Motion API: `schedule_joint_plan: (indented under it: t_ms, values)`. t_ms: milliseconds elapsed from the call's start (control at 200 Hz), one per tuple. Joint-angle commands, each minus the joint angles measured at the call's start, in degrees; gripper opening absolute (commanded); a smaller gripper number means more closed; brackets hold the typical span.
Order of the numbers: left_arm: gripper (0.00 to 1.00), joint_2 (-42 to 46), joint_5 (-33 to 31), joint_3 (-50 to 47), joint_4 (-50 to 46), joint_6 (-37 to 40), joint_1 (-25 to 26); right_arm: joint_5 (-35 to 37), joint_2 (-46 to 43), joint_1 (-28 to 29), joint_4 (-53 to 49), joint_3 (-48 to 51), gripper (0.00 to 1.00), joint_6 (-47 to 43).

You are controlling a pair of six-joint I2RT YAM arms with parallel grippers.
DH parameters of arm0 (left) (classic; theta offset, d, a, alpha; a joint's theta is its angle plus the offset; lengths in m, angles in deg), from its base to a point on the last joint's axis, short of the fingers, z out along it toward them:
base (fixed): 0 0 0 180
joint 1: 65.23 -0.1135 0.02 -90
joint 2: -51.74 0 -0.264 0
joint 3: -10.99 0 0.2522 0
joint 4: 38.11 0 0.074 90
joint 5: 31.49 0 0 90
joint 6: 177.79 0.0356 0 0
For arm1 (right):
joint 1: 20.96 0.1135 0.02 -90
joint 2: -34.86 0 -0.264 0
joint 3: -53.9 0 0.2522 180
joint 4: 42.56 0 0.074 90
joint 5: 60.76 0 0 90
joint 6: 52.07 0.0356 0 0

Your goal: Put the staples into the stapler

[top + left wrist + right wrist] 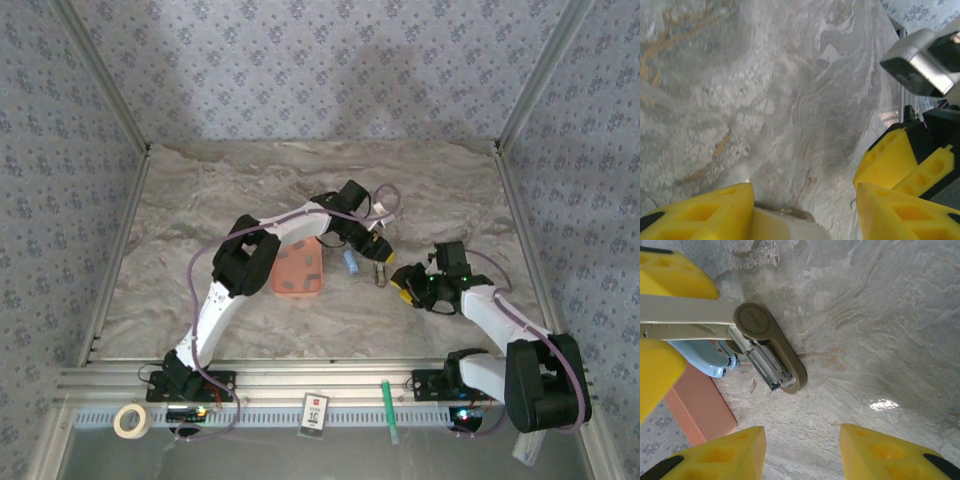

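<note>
Tan lid up, silver rail bared: from the right wrist, the stapler (771, 359) lay hinged open just beside the orange tray (700, 407), on the side facing the right arm. A light-blue object (705, 357) sat between the two, and what it was could not be told. The left gripper (695, 322) straddled the raised lid, a yellow finger on either face. The right gripper (802, 450) hung beside the stapler with its fingers parted and nothing between them but bare table (880, 315).

Over to the left wrist: the pale lid sat against one finger, with a gap showing before the other. Whether it was truly pinched, I could not tell.

From the top, the tray carried the staples (291, 284), a few grey strips lying flat; nothing else was in it. The stapler sat just off the tray under the left fingers.

By my reading, the opening step was in hand and the loading not yet begun. The next move called for the free right fingers to cross to the tray, nip one thin strip cleanly and line it up along the rail while the lid stayed up.
</note>
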Motion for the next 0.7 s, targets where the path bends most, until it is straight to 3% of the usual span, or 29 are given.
schedule_joint_plan:
  t_ms: [0,415,695]
  values:
    - [0.56,5.29,1.88,-1.86,-0.26,1.53,0.43,1.26,1.11,0.54,1.03,0.47,0.44,1.26]
    - [0.59,10.2,-0.81,-7.27,2.24,-0.3,0.9,1.82,5.96,3.59,7.34,0.25,0.44,4.0]
    - [0.55,10.21,-0.82,-7.93,1.52,0.08,0.91,2.1,9.71,4.47,9.36,0.05,0.36,3.75]
